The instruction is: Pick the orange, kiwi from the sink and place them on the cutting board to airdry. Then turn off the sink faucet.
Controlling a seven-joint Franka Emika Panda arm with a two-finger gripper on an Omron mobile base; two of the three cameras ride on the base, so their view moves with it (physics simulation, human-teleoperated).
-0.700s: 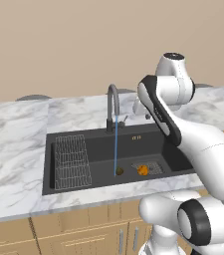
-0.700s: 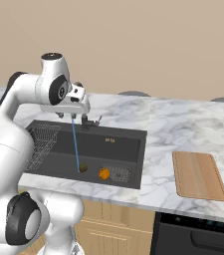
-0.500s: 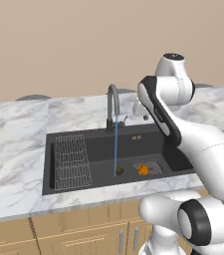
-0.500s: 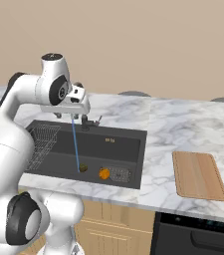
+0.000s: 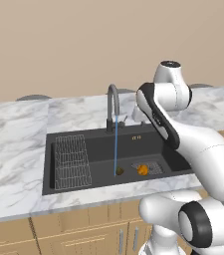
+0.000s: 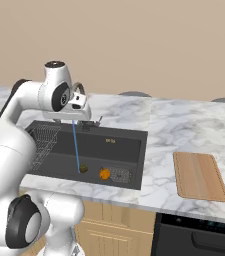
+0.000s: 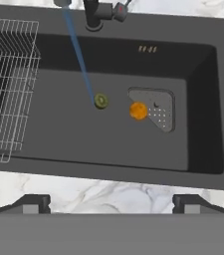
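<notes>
Under tan wall, marble counter (image 6: 179,125), dark sink (image 7: 193,149), wooden cutting board (image 6: 200,176)

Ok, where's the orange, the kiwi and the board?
orange (image 7: 138,110), hand view, middle of the fruit.
kiwi (image 7: 101,101), hand view, its top face.
board (image 6: 200,176), right base view, centre of the bare wood.

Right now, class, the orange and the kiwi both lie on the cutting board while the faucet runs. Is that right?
Not quite. The orange and the kiwi both lie in the sink, as the hand view shows; the cutting board on the counter is bare. The faucet does run.
</notes>
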